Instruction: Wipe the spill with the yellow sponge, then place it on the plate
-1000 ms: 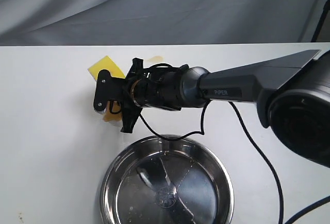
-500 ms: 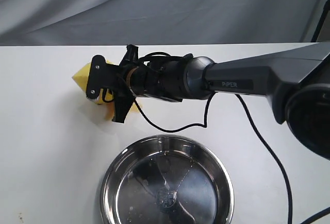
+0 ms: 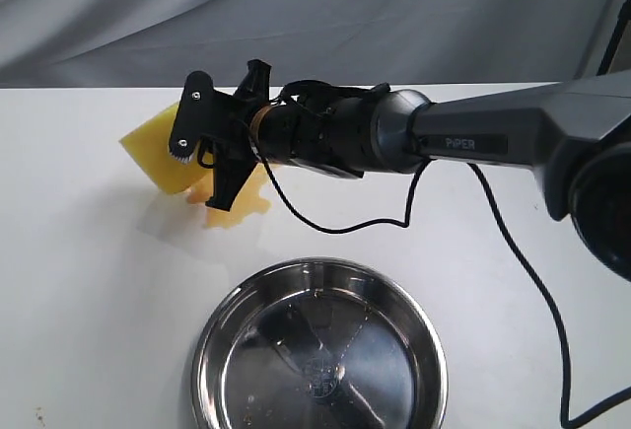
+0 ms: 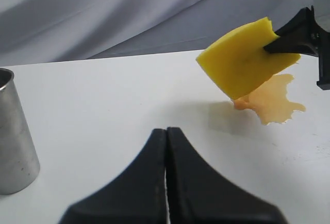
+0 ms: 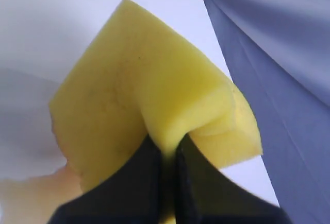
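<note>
The yellow sponge hangs tilted over the white table, and my right gripper is shut on it, squeezing the foam between its fingers. In the right wrist view the sponge fills the middle of the frame. The amber spill lies on the table just under and to the right of the sponge. From the left wrist view the sponge's lower corner is right at the spill's edge; I cannot tell if they touch. The steel plate sits nearer the front. My left gripper is shut and empty, well short of the spill.
A steel cup stands on the table beside my left gripper. The right arm and its cable reach across the table above the plate. Grey cloth backs the table's far edge.
My right gripper has carried the sponge leftward and raised it off the table. The amber puddle below it is uncovered now. The plate has not moved.
</note>
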### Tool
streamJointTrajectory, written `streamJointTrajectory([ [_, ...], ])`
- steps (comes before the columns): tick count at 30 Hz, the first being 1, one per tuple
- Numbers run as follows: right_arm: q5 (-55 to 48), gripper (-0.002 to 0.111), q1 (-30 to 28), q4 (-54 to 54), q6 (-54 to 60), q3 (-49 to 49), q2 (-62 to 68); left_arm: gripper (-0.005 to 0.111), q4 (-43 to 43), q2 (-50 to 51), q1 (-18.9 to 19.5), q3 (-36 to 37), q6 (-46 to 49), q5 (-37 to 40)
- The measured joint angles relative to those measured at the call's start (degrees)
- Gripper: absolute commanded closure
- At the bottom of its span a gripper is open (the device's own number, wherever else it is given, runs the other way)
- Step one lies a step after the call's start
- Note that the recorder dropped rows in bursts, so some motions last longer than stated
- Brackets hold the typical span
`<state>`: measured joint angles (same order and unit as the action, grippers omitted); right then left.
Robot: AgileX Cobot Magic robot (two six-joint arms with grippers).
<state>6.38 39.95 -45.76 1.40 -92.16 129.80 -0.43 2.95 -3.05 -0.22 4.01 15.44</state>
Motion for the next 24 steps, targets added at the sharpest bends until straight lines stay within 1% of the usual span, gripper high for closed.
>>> streamJointTrajectory([
  [6,-0.4,0.108,-0.5,0.0,0.1,-3.1,0.0,0.107,0.0,0.0,0.0,0.0,0.0,0.0],
  [9,-2.0,0.108,-2.9,1.4,-0.1,-4.0,0.0,0.107,0.0,0.0,0.0,0.0,0.0,0.0],
  [13,-5.1,0.108,-4.5,3.7,-0.1,-4.1,1.7,0.107,0.0,0.0,0.0,0.0,0.0,0.0],
  [17,-6.0,0.108,-4.5,3.9,-0.1,-4.2,6.1,0.107,0.0,0.0,0.0,0.0,0.0,0.0],
  [21,-14.2,0.108,-3.4,4.2,0.0,-4.6,6.3,0.107,0.0,0.0,0.0,0.0,0.0,0.0],
  [24,-16.8,0.108,-1.5,4.1,0.6,-4.8,6.3,0.107,0.0,0.0,0.0,0.0,0.0,0.0],
])
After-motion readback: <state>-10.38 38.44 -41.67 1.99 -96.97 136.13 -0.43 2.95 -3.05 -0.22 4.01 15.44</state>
